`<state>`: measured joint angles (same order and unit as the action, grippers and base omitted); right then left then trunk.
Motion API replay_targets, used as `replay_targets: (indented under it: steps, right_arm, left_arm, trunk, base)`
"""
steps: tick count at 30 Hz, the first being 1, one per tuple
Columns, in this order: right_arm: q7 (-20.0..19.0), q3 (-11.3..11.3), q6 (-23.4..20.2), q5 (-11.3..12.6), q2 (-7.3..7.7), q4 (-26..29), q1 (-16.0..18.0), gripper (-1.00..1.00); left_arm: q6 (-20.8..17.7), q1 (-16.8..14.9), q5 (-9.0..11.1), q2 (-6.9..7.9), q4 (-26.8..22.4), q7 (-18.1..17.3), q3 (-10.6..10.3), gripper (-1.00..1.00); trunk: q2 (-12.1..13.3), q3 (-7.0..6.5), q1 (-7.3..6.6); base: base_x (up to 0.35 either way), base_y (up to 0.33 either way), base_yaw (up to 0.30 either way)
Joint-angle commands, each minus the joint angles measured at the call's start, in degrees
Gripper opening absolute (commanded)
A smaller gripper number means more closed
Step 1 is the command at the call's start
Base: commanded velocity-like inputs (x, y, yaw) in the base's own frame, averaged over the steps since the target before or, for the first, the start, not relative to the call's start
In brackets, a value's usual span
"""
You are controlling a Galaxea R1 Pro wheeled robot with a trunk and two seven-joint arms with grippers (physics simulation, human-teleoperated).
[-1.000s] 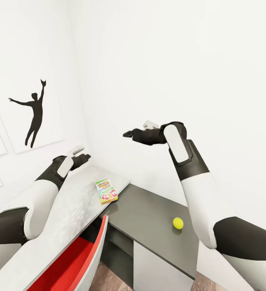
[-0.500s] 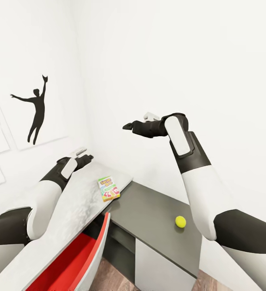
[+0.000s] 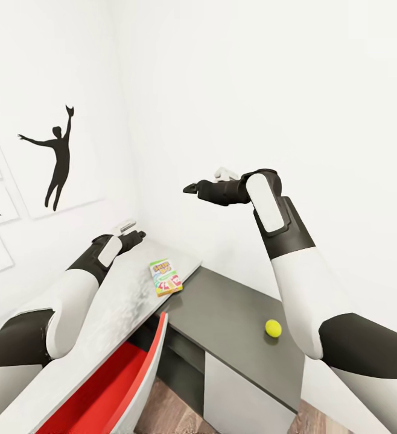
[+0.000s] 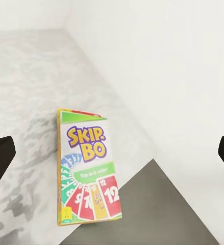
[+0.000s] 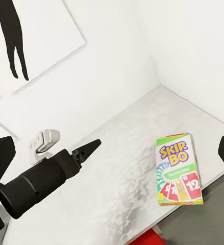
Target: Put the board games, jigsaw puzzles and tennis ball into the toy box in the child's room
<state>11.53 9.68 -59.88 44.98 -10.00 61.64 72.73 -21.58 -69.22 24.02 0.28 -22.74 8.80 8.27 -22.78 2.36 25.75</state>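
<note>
1. The Skip-Bo board game (image 3: pixel 166 277) is seen lying flat on the pale marbled top of the table (image 3: pixel 111 313), close to the edge where a lower dark grey surface (image 3: pixel 235 325) begins.
2. The tennis ball (image 3: pixel 273 328) rests on that dark surface, well apart from the game.
3. The left gripper (image 3: pixel 136 236) is held low over the pale top, near the game but not touching it; its fingertips (image 4: pixel 0 159) are spread wide with nothing between them.
4. The right gripper (image 3: pixel 190 189) is raised high above the table; it appears spread and empty.
5. The game could be nudged off the near edge if the left gripper is brought in flat from the wall side.
6. A red and white chair stands below, so a dropped game might land on it.
7. The ball could roll if brushed.
</note>
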Motion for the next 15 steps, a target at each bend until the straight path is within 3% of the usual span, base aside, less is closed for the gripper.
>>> replay_targets:
  steps: [1, 15]
  right_arm:
    - [0.6, 0.0, -0.1, 0.6, 0.0, 0.0, 0.1, 1.0]
    - [0.6, 0.1, -0.1, 0.5, 0.0, 0.2, -0.1, 1.0]
  left_arm:
    - [-0.3, 0.0, 0.6, -0.03, -0.1, 0.3, 0.1, 1.0]
    - [-0.2, 0.0, 0.5, -0.11, -0.1, 0.3, 0.1, 1.0]
  trunk:
    - [-0.1, 0.24, 0.04]
    - [-0.1, 1.54, 0.04]
  base:
    - [0.0, 0.0, 0.067]
    - [0.0, 0.0, 0.067]
